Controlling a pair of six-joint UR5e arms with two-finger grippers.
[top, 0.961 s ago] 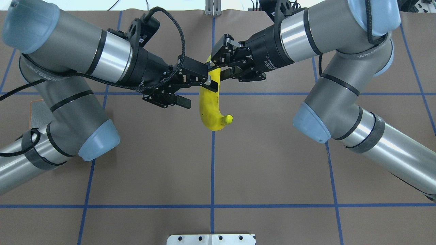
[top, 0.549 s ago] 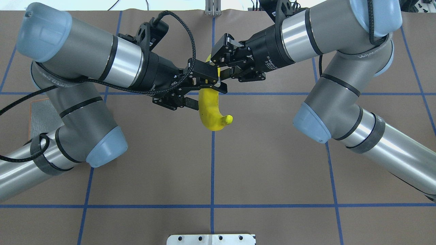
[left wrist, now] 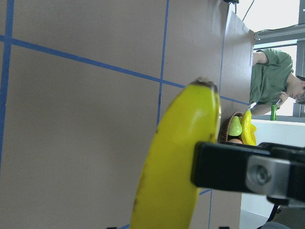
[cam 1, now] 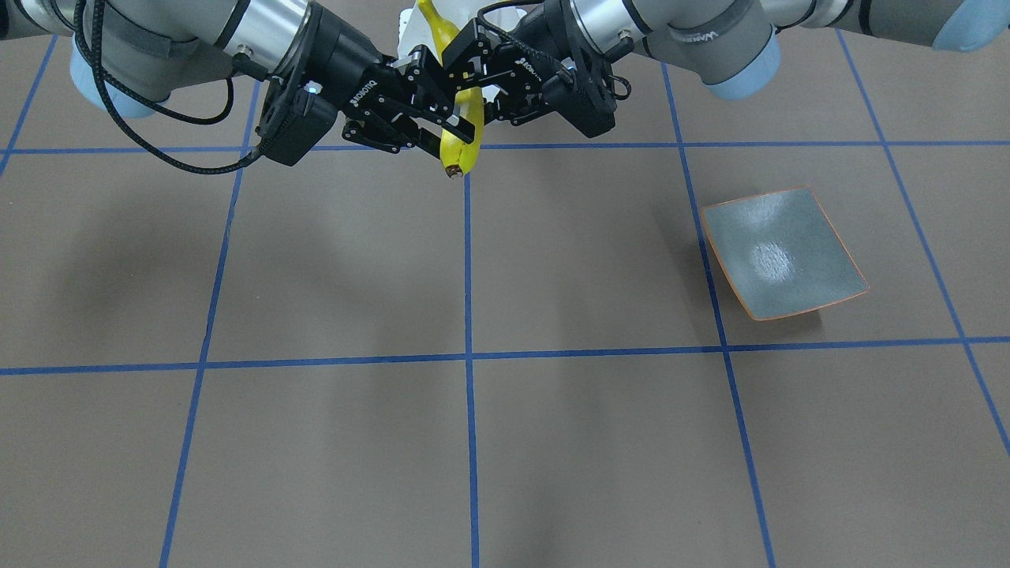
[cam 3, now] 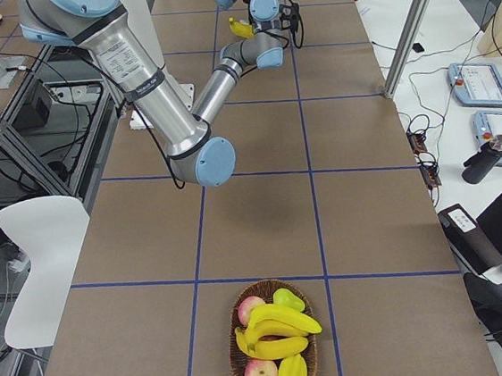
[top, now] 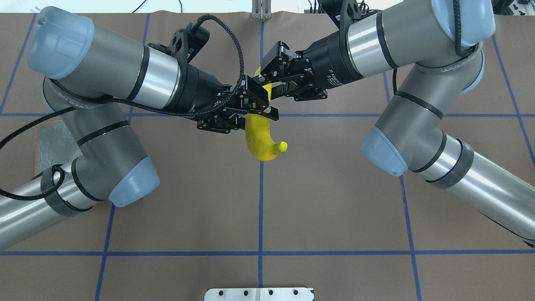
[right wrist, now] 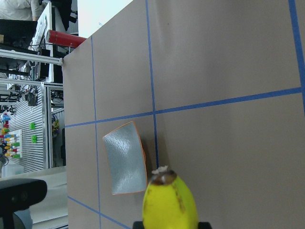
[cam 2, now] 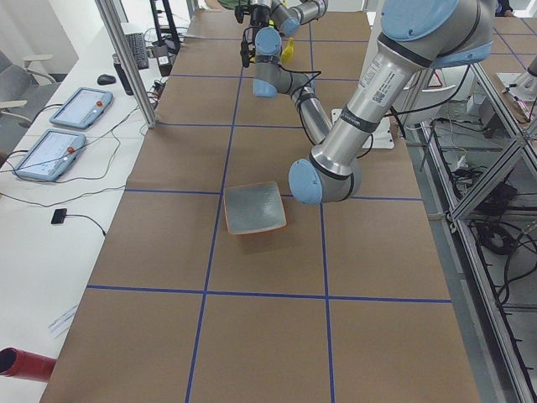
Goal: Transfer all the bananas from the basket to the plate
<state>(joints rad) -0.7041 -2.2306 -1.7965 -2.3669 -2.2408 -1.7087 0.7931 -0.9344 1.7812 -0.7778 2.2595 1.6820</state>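
Note:
One yellow banana (top: 261,140) hangs in the air over the table's middle line. My right gripper (top: 269,83) is shut on its upper part. My left gripper (top: 259,120) is open, one finger on each side of the banana just below the right gripper's hold. In the left wrist view the banana (left wrist: 176,152) fills the centre, dark tip up. The grey-blue plate (cam 1: 781,252) with its orange rim lies bare at the robot's left, partly under the left arm (top: 50,138). The basket (cam 3: 263,285) stands at the far right end and holds more bananas (cam 3: 279,324).
Apples and a pear share the basket. A person in green (left wrist: 269,81) is beyond the table's right end. The white robot base (top: 259,293) sits at the near edge. Tablets (cam 2: 80,107) lie on a side desk.
My left arm has moved right, bringing its open fingers from beside the banana to around it. The right gripper and the banana have stayed put.

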